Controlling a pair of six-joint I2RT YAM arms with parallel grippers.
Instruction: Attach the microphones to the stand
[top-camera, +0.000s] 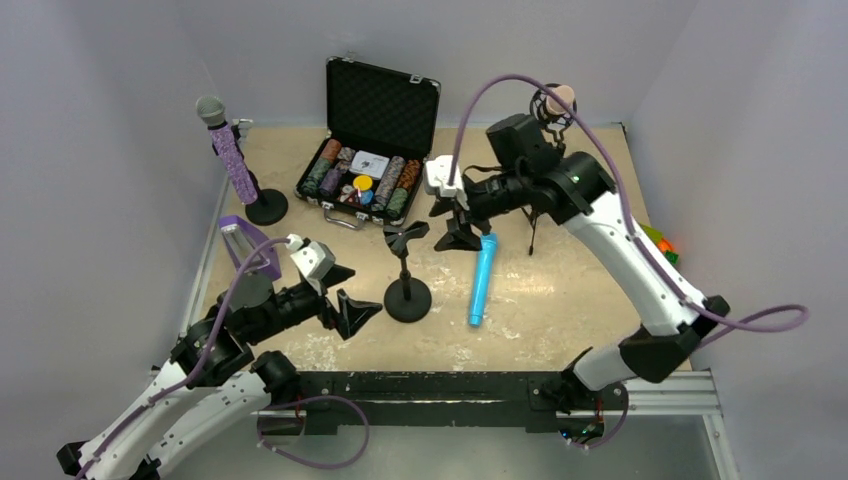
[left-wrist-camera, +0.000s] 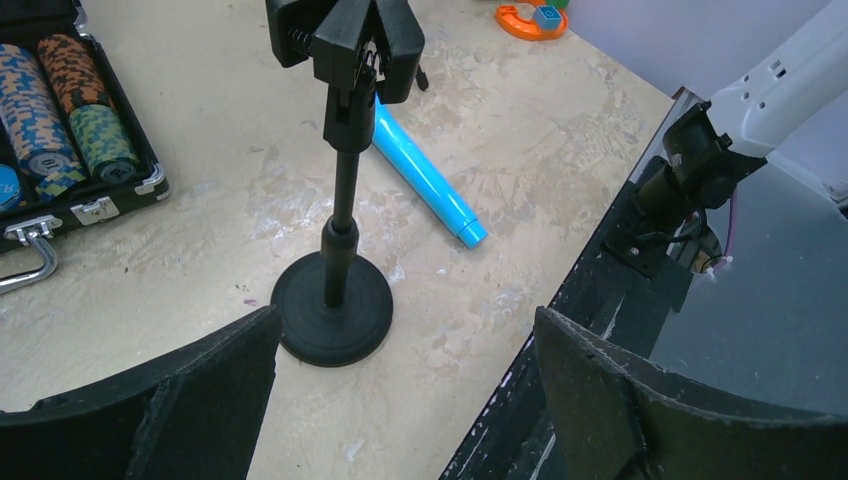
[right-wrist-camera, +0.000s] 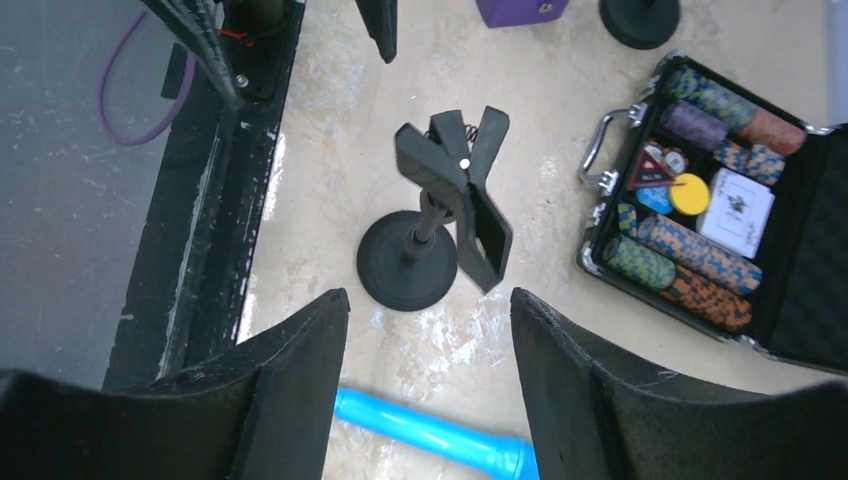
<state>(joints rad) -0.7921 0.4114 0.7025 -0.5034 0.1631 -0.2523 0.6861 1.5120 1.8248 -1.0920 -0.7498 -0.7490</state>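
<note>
White arm shells (top-camera: 625, 255), black joints (top-camera: 660, 350), looping purple cables (top-camera: 505, 80)

On the counter (top-camera: 570, 290), 1 lying microphone (top-camera: 482, 280) rests right of the middle stand (top-camera: 407, 292); the case (top-camera: 380, 100) sits behind, and 1 upright microphone (top-camera: 228, 150) stands far left.

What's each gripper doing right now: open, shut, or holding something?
Left gripper: open, holding nothing.
Right gripper: open, holding nothing; the blue microphone lies loose on the table.
</note>
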